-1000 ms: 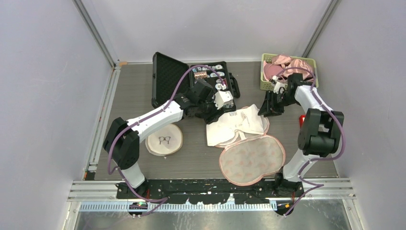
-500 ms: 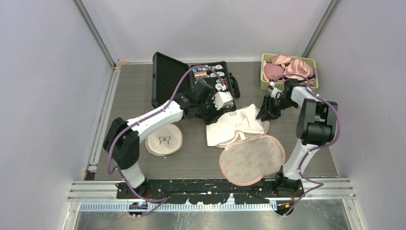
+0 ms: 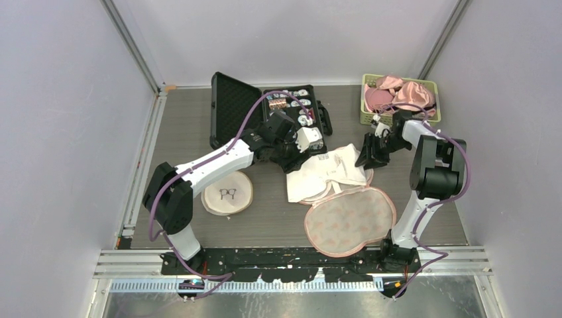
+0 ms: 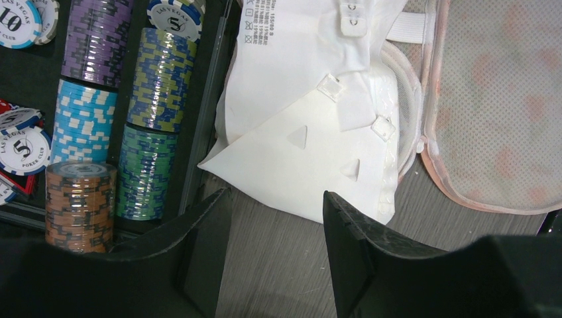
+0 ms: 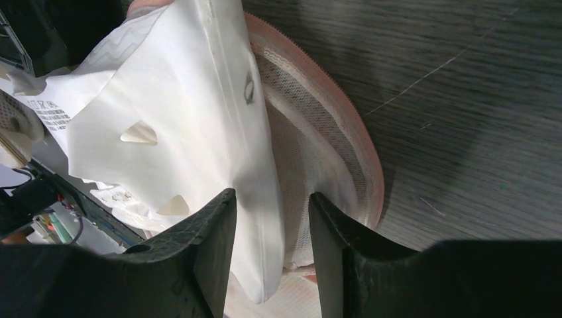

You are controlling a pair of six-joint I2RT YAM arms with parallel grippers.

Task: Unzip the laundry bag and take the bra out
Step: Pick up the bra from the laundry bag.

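bra [image 3: 328, 171] lies between raised, parted left gripper [image 4: 275, 199] and right gripper [image 5: 268, 199].

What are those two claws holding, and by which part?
Nothing is gripped. The left gripper stands open just short of the white bra; the right gripper is open too, the bra's edge loose between its jaws.

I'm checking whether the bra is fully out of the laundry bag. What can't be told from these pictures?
- Top view: the far end of the laundry bag lies under the bra, so whether a strap remains inside is hidden.
- Top view: zip pull too small to find.
- Right wrist view: the right gripper, open, straddles the bra's edge; whether it touches is unclear.
- Left wrist view: the bra's label is cut by the top edge.
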